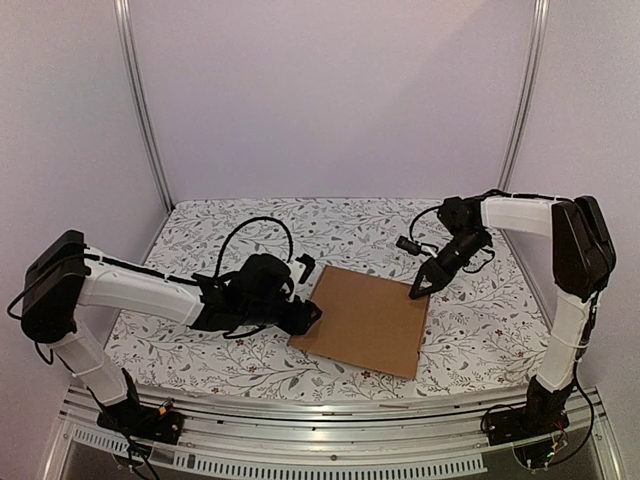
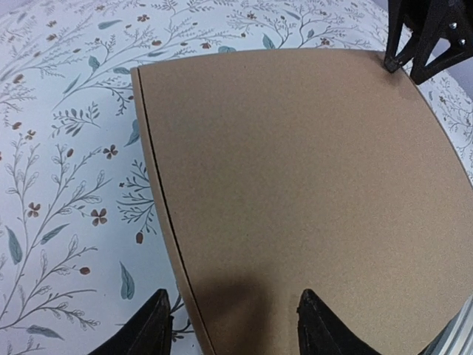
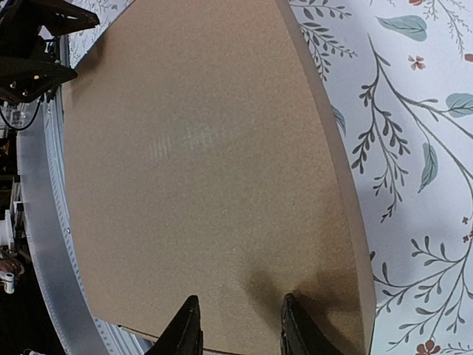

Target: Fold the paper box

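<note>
- Floral tabletop [image 1: 470, 335] spreads beneath both my arms.
- Left jaws stand fairly wide, straddling the left edge of the paper box [image 1: 365, 320]: one finger [image 2: 151, 329] over tabletop, the other over cardboard.
- Paper box lies flat and closed, mid-tabletop.
- Right jaws: narrow gap, nothing between, tips at its far right corner.

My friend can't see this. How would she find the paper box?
Look at the table, white with leaves and flowers all over. In its middle lies the paper box, flat and nearly square. It is the only plain brown thing there.
</note>
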`<move>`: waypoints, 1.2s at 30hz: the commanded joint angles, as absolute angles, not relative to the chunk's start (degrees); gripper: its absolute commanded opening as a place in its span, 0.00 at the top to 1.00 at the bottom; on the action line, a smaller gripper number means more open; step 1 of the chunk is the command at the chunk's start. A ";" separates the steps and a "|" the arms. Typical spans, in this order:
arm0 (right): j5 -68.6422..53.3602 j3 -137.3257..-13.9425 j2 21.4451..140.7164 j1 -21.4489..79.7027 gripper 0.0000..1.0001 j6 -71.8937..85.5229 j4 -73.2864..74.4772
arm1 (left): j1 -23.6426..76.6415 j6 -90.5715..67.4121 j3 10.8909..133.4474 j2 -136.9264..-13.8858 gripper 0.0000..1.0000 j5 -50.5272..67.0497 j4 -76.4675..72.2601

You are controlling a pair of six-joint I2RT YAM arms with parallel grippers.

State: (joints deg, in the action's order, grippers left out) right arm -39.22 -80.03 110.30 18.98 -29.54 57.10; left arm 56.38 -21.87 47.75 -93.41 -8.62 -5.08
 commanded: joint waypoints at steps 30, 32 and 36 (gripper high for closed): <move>-37.50 -91.36 115.38 22.50 0.57 -29.14 61.67 | 55.37 -19.41 49.37 -92.07 0.43 -7.02 1.70; -37.78 -91.02 115.98 22.48 0.58 -29.11 61.69 | 55.39 -19.85 49.44 -92.77 0.43 -6.49 1.36; -38.80 -91.01 117.25 22.48 0.60 -28.87 61.66 | 55.37 -20.33 49.70 -93.97 0.43 -5.33 0.97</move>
